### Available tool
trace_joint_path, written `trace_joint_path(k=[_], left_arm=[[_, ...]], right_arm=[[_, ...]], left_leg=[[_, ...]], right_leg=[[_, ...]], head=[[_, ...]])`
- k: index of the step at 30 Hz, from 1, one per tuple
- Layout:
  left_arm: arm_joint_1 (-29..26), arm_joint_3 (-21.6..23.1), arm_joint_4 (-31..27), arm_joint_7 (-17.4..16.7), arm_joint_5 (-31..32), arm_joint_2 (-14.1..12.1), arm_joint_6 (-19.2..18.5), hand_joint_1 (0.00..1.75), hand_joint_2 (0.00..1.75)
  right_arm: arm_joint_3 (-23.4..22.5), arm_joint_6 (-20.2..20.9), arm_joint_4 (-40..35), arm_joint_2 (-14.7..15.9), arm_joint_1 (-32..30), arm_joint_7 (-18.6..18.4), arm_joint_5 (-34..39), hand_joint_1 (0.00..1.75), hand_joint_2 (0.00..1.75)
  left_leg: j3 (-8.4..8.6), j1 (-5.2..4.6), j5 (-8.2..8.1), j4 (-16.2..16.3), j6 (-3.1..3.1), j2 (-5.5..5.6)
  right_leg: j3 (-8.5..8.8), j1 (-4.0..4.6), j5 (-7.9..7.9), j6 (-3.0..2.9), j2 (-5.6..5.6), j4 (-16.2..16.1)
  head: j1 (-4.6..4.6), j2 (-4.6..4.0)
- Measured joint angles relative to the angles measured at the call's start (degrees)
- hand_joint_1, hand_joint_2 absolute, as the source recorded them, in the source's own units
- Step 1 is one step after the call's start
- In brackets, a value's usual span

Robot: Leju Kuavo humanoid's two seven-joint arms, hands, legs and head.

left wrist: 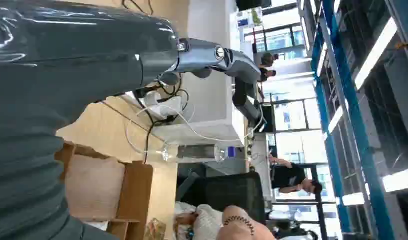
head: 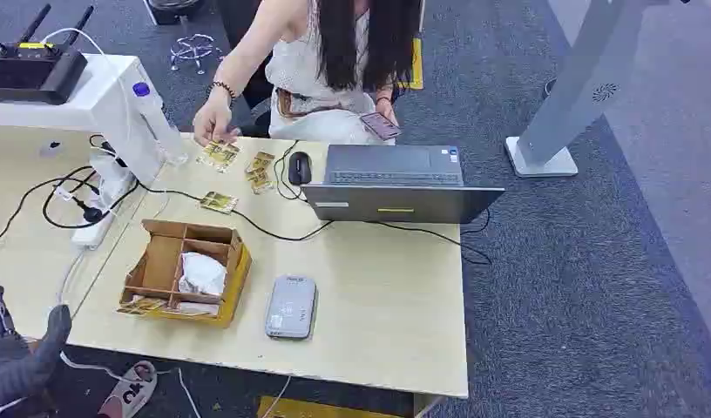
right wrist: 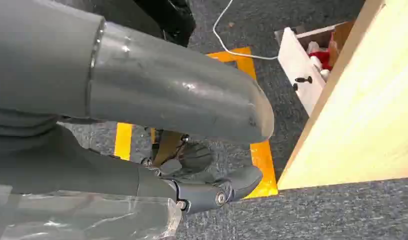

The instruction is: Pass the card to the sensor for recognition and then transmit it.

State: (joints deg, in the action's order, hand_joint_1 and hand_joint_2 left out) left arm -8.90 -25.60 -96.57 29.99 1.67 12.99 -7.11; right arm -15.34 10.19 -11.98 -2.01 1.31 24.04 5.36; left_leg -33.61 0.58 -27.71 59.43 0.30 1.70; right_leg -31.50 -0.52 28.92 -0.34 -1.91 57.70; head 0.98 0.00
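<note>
The card, a small gold-patterned rectangle [head: 219,202], lies flat on the pale wooden table [head: 396,305] just beyond the far edge of the open brown cardboard box [head: 185,270], and I have not picked it up. More cards of the same kind [head: 218,155] sit farther beyond the box, where a seated person's hand [head: 214,122] touches them, and another small stack [head: 261,171] lies beside a black mouse [head: 299,167]. One card-like piece [head: 143,305] also rests in the near corner of the box. The sensor, which I judge to be the flat grey rounded device [head: 291,306], lies just beside the box on the side toward the grey laptop [head: 396,183], with nothing on it. My left hand [head: 16,353] hovers off the table's near corner, well apart from the box, fingers spread and holding nothing. My right hand [right wrist: 192,170] hangs below the table edge over the dark carpet; its fingers look loosely curled and I see nothing in them, but I cannot tell for certain. As I judge it, every step is left: reach, grasp, present to the sensor, hand over.
</note>
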Motion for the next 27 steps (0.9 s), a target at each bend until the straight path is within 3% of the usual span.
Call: trace_joint_path(k=[27], left_arm=[[26.06, 18.32, 19.28, -13.88, 38.16, -11.37, 18.52, 0.00, 1.75]], right_arm=[[1.09, -0.15, 0.13, -1.82, 1.77, -3.65, -3.63, 0.00, 0.00]], left_leg=[[-0.02, 0.00, 0.10, 0.06, 0.00, 0.00]], right_leg=[[0.00, 0.00, -0.06, 0.05, -0.03, 0.01]], head=[[-0.02, 0.00]])
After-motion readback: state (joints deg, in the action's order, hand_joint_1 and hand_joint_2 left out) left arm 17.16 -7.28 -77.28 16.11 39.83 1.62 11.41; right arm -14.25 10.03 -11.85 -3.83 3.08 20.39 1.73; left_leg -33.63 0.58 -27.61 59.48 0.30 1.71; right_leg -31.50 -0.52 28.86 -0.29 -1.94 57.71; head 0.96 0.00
